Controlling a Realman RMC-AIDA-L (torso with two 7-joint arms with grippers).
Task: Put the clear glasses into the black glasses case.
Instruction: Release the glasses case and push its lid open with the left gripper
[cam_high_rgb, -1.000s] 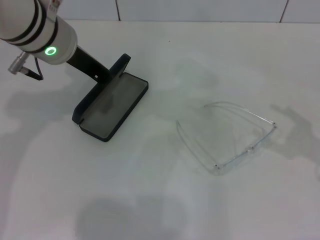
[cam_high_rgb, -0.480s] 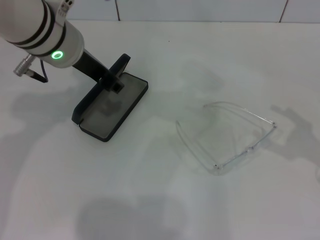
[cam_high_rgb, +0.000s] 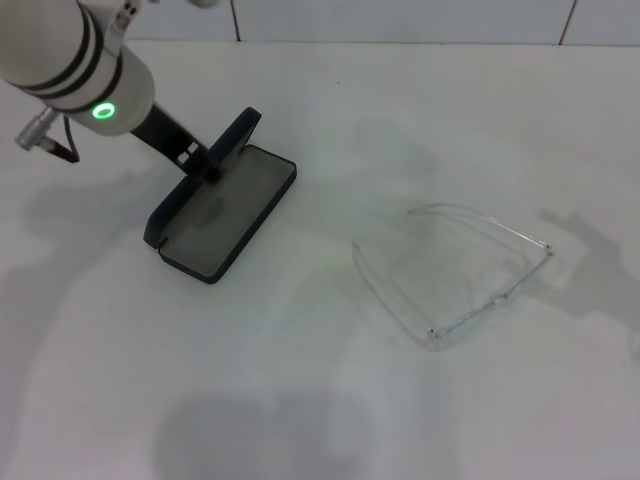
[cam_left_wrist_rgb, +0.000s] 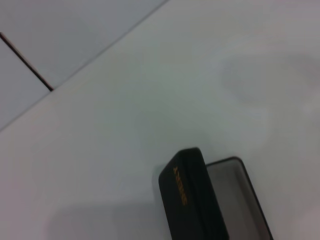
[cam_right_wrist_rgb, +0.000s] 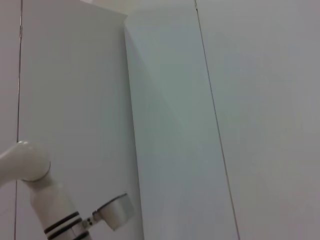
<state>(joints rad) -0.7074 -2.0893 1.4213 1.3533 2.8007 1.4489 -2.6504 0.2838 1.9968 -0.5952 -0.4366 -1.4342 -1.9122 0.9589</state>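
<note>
While left hand (cam_high_rgb: 203, 165) meets open black glasses case (cam_high_rgb: 225, 210), grip unclear, clear glasses (cam_high_rgb: 455, 275) well apart

**A white table with two things on it**

The table (cam_high_rgb: 330, 110) is white, smooth and plain. Soft grey shadows fall across it. A tiled wall stands behind its far edge.

Two things lie on the table. On the robot's left is the black case (cam_high_rgb: 222, 205). It is open. Its flat grey-lined tray rests on the table, and its lid stands up along the far-left side. The lid has small orange letters on it.

On the right are the clear glasses (cam_high_rgb: 455, 272). They rest on the table with their thin arms spread out. They lie well apart from the case.
</note>
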